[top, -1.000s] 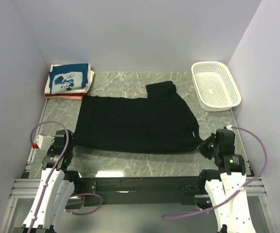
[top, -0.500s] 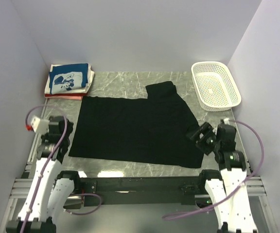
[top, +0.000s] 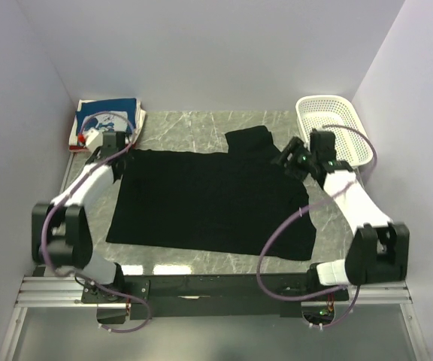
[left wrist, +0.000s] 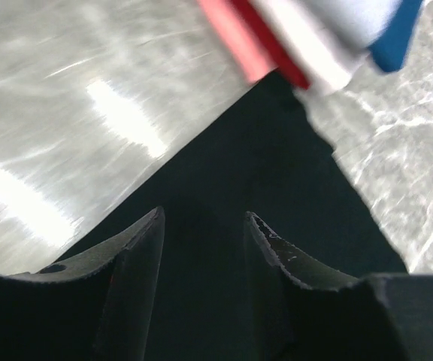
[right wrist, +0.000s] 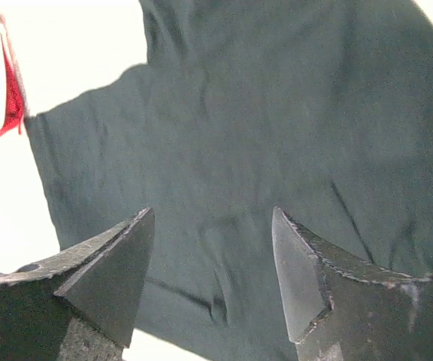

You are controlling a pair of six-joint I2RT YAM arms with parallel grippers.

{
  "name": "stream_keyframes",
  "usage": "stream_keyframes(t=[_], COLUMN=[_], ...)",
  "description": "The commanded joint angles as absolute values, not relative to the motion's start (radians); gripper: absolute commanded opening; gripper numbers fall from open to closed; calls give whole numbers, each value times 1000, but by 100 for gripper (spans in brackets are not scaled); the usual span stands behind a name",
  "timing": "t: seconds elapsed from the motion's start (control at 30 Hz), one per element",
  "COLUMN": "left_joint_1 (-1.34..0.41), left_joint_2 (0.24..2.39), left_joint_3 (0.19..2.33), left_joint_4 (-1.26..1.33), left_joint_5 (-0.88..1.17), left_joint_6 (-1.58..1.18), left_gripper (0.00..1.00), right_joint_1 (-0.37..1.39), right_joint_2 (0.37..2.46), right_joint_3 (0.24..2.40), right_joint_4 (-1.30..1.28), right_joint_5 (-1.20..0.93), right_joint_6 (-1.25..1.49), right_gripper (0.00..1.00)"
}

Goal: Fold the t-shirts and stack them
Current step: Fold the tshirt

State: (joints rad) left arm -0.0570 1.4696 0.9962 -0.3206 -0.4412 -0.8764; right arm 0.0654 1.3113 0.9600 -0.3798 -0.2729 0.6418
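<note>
Table, grey marbled top — bearing: black t-shirt, spread flat at centre; stack of folded shirts, blue-and-white uppermost, far left corner; white perforated basket, far right corner.

The black t-shirt is seen as matt, soft cloth w/ faint creases. The table is topped in grey-green marble-look material, smooth and glossy, w/ bright glare. The basket at the far right corner is made of white perforated plastic, slight sheen. The folded t-shirts at the far left corner are matt cloth: blue w/ white print, white, red. Fingers of the left gripper and right gripper are finished matt black, grainy, rough-edged.
</note>
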Motion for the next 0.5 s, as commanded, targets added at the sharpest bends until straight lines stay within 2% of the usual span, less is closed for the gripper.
stream_keyframes(t=[0.0,0.2,0.3,0.47], left_joint_1=[-75,-117,-133,-155], left_joint_2=[1596,1882,2008,2178], left_joint_3=[1136,1400,1535,1730], left_joint_4=[-262,-311,-365,-463], left_joint_5=[-460,-529,-572,-666], left_joint_6=[-828,-787,-782,-795], left_gripper=[51,49,44,43], right_joint_1=[81,80,81,78], right_joint_2=[1443,1678,1759,1856], right_joint_3=[1105,1296,1374,1488], right_joint_4=[-275,-275,-287,-311], right_joint_5=[-227,-227,-239,-242], right_joint_6=[594,571,566,557], right_gripper=[70,67,66,65])
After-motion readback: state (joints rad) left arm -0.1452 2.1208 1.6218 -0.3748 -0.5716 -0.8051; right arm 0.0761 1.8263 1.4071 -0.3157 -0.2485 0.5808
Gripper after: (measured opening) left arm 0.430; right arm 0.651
